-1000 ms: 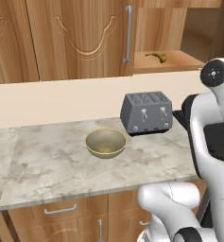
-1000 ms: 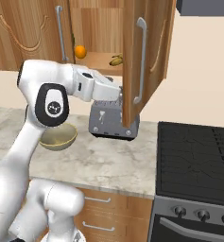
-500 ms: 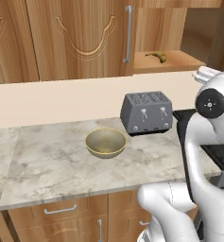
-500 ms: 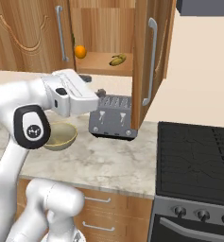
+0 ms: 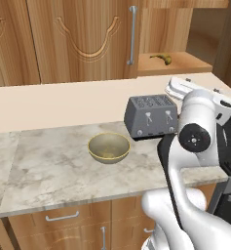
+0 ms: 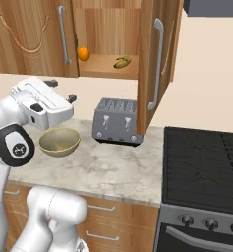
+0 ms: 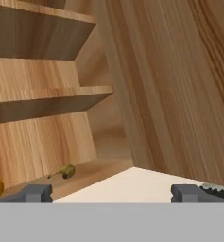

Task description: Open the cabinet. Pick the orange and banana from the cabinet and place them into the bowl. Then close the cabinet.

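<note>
- Cabinet (image 6: 152,69): right door open.
- Orange (image 6: 83,53) left, banana (image 6: 121,62) right, both on its bottom shelf.
- Bowl (image 6: 59,141) on desk (image 6: 118,165), left of toaster (image 6: 116,121).
- Tool (image 7: 111,193) empty, fingers spread, below the shelf.

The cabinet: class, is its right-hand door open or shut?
Open. The cabinet has its right door swung outward, showing the orange and banana on the shelf inside.
</note>
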Available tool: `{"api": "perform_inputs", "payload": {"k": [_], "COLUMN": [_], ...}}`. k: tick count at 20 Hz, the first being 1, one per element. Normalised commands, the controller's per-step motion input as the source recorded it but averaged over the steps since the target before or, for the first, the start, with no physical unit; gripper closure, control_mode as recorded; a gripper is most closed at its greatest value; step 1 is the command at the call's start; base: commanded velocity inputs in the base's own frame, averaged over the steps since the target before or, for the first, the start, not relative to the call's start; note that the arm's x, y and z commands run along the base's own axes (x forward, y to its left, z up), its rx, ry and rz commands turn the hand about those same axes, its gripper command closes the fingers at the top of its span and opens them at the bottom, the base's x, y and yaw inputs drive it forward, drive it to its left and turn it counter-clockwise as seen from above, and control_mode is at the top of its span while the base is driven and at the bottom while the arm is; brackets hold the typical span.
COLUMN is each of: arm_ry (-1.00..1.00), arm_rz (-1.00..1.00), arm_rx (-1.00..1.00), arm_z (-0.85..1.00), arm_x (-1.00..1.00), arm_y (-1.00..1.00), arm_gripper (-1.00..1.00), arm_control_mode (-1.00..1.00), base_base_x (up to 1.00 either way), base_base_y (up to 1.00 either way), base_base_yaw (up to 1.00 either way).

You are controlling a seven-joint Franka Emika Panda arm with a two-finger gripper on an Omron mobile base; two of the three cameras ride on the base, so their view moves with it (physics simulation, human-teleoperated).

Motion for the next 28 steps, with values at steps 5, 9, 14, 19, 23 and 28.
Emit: {"api": "perform_inputs", "payload": {"k": [5,9,14,19,23,28], "arm_ry": [-0.01,0.00,-0.08,-0.08,-0.01,0.01], "arm_rz": [0.22,0.14,0.09,0.07,0.06,0.09], "arm_rx": [0.11,0.04,0.00,0.00,-0.04,-0.11], "arm_z": [0.01,0.00,0.17,0.23,0.02,0.01], "arm_x": [0.50,0.49,0.53,0.59,0.98,0.84], "arm_y": [0.84,0.44,0.13,0.00,0.17,0.45], "arm_gripper": [-1.00,-1.00,-1.00,-1.00,-1.00,-1.00], "arm_control_mode": [-1.00,-1.00,-1.00,-1.00,-1.00,-1.00], "base_base_x": [0.00,0.00,0.00,0.00,0.00,0.00], "base_base_y": [0.00,0.00,0.00,0.00,0.00,0.00], "base_base_yaw": [0.00,0.00,0.00,0.00,0.00,0.00]}}
